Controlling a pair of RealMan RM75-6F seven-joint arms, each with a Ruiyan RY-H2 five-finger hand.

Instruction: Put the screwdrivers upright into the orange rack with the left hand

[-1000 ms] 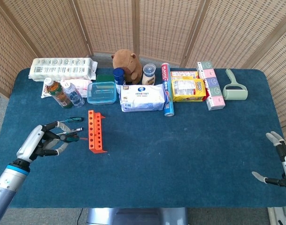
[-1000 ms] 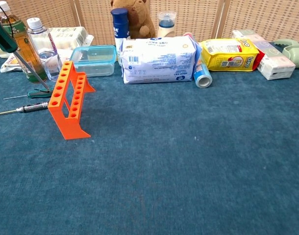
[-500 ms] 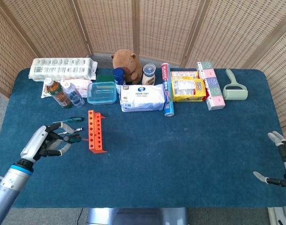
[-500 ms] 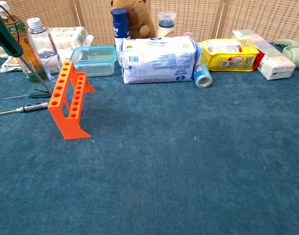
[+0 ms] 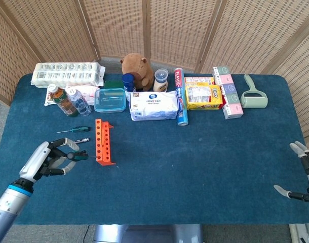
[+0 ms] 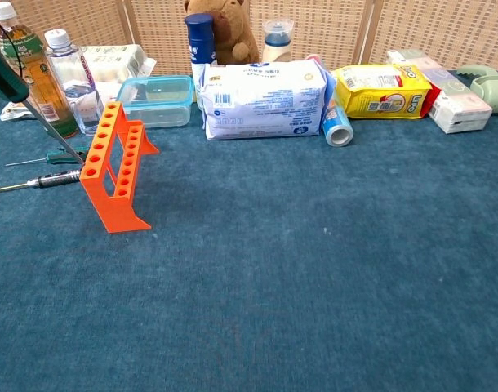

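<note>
The orange rack (image 5: 102, 142) (image 6: 114, 167) stands on the blue table, its rows of holes empty. My left hand (image 5: 49, 160) hovers left of its near end and grips a green-handled screwdriver (image 5: 79, 156) (image 6: 7, 73). In the chest view the shaft slants down and its tip lies at the rack's left edge; only the tool shows there, not the hand. Two more screwdrivers lie flat left of the rack: a green one (image 5: 76, 129) (image 6: 68, 155) and a black one (image 5: 82, 140) (image 6: 58, 178). My right hand (image 5: 304, 178) is open at the far right edge.
Behind the rack stand two bottles (image 5: 66, 100), a clear blue-lidded box (image 5: 110, 99), a wipes pack (image 5: 154, 105), a plush toy (image 5: 137, 66), cans, a yellow bag (image 5: 202, 96) and a lint roller (image 5: 253, 96).
My left hand has drifted toward the table's near edge with the green screwdriver. The shaft's tip has slid along the rack's left side toward its near end. The right hand has barely moved.
</note>
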